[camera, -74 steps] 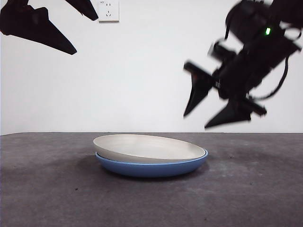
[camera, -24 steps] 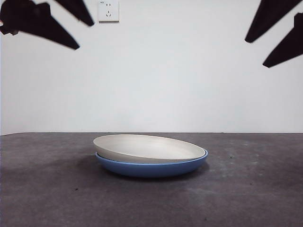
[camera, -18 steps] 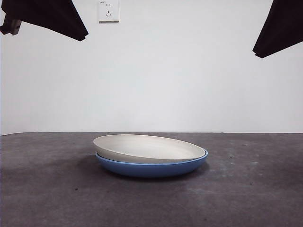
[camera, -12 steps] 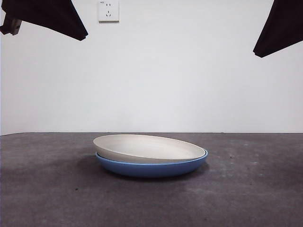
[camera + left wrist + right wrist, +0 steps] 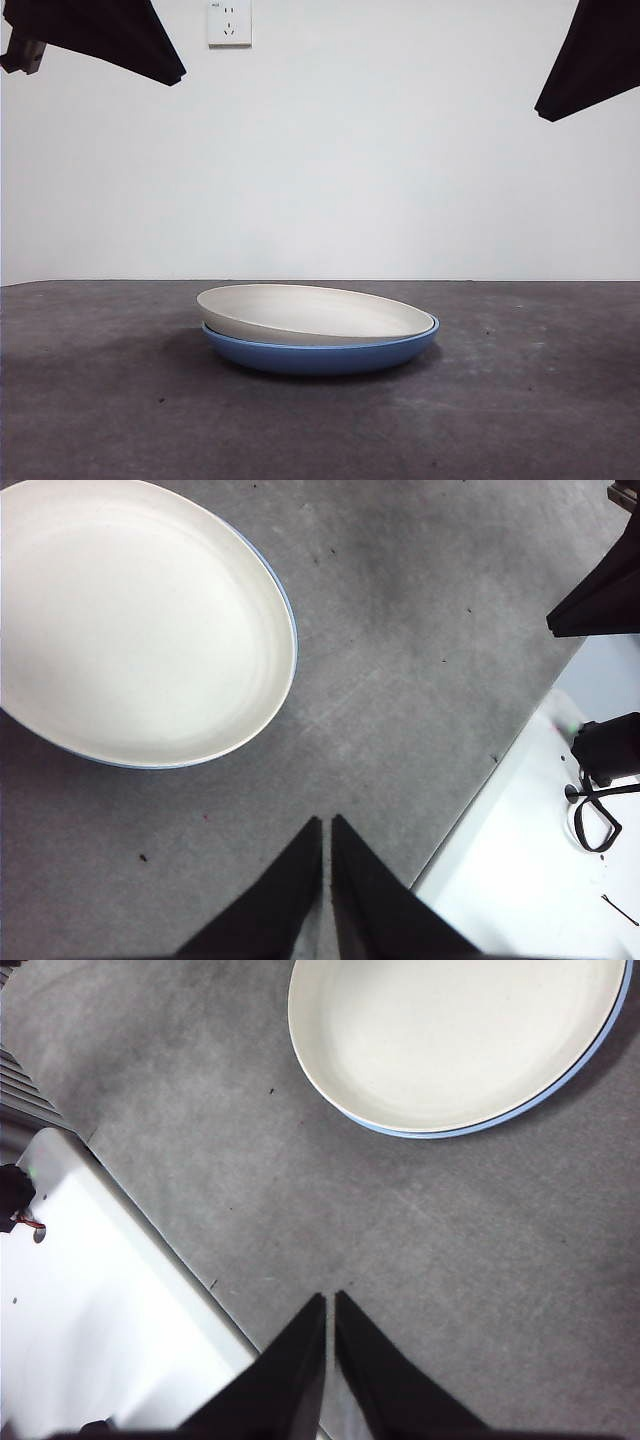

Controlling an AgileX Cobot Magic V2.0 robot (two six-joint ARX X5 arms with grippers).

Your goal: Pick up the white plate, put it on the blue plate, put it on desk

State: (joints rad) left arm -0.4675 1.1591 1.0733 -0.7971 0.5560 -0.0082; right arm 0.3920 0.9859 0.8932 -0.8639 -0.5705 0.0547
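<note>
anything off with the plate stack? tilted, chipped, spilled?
Slightly askew: the white plate sits tilted in the blue plate, its rim riding higher on one side in the front view, not nested flush. No chips or spills visible. Both hands, left hand and right hand, are shut, raised clear of the stack.

No text, label, brand or number can be read anywhere in these views. The only candidate is a tiny dark mark at the upper left corner of the white wall socket [image 5: 229,22], which sits on the wall high above the white plate [image 5: 315,313]; it is too small to make out. The white plate and the blue plate [image 5: 320,355] beneath it bear no markings.
</note>
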